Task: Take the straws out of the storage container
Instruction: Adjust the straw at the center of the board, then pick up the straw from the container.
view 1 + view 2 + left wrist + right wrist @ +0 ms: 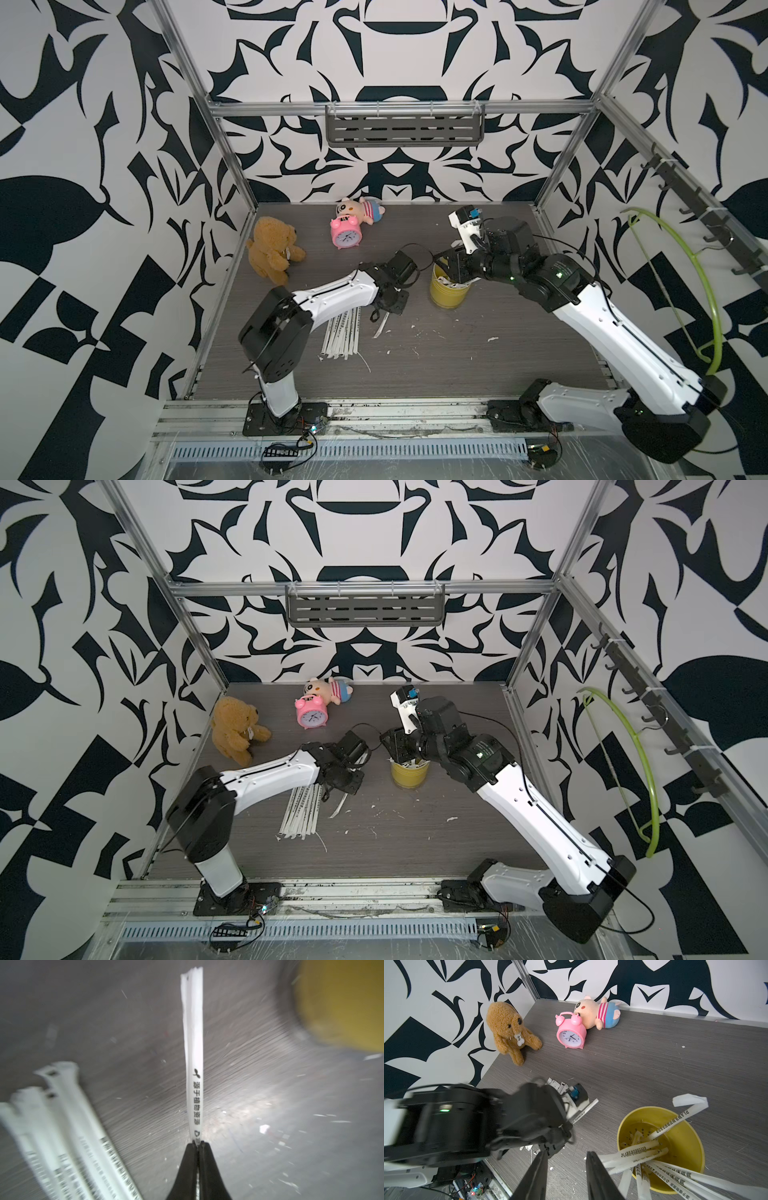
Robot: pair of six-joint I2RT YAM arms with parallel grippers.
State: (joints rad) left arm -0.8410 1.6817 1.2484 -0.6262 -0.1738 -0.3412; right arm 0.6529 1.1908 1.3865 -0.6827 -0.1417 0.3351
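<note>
Now one straw (193,1043) is held outside the cup (691,1147); several straws (636,1151) are left inside.
The straw is pinched by the closed left claw (198,1142) above the worktop (478,361), near the pile (338,336) laid there. The right claw (566,1154), parted and empty, hangs at the cup. Next, probably, the straw must be released onto the pile.

A yellow cup (409,777) stands upright at the centre of the grey table (436,845), white straws (415,764) poking from its mouth. The right gripper (400,755) hangs at its upper left rim. Left of the cup the left gripper (347,788) sits low, a single straw (338,806) slanting out below it, beside a fanned pile of straws (300,812). A teddy bear (237,729), pink alarm clock (311,715) and plush doll (330,690) are further up and left
</note>
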